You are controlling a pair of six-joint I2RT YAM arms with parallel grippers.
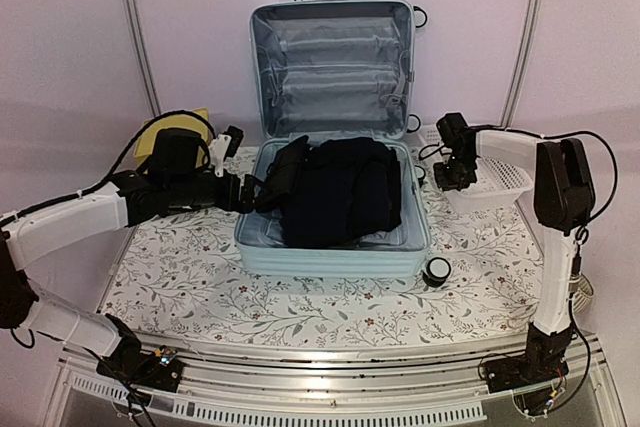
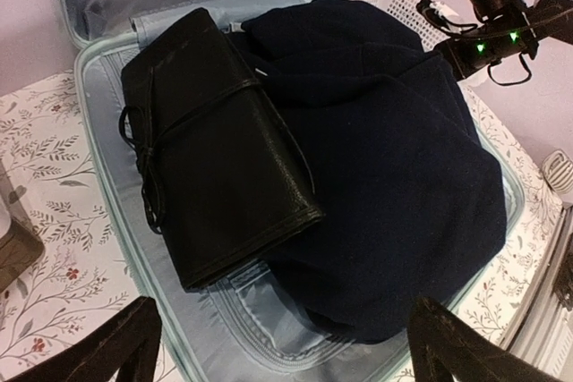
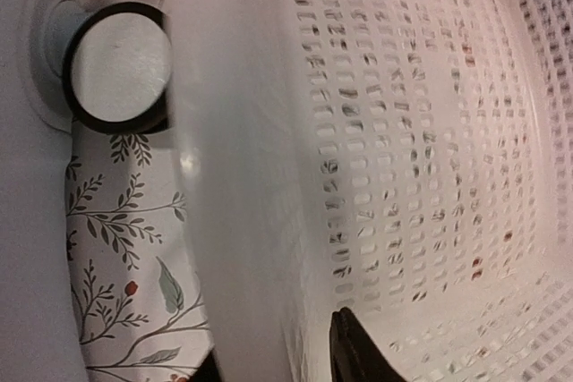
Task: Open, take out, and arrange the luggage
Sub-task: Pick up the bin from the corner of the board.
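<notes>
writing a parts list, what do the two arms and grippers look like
Both arms are white links joined by black motor blocks. The left arm and right arm carry looping black cables. The left gripper and right gripper are black; green lights glow on the right wrist.

Left wrist view: left fingers (image 2: 98, 351) run off the bottom edge, luggage (image 2: 97, 114) lid cropped at the top, dark garment (image 2: 403, 176) and black pouch (image 2: 215, 149) cover most of the lining (image 2: 255, 306). Right wrist view: basket (image 3: 403, 131) rim a pale blur against the lens, only dark slivers of the right fingers (image 3: 354, 351) at the bottom edge; whether they grip that rim can't be made out.
</notes>
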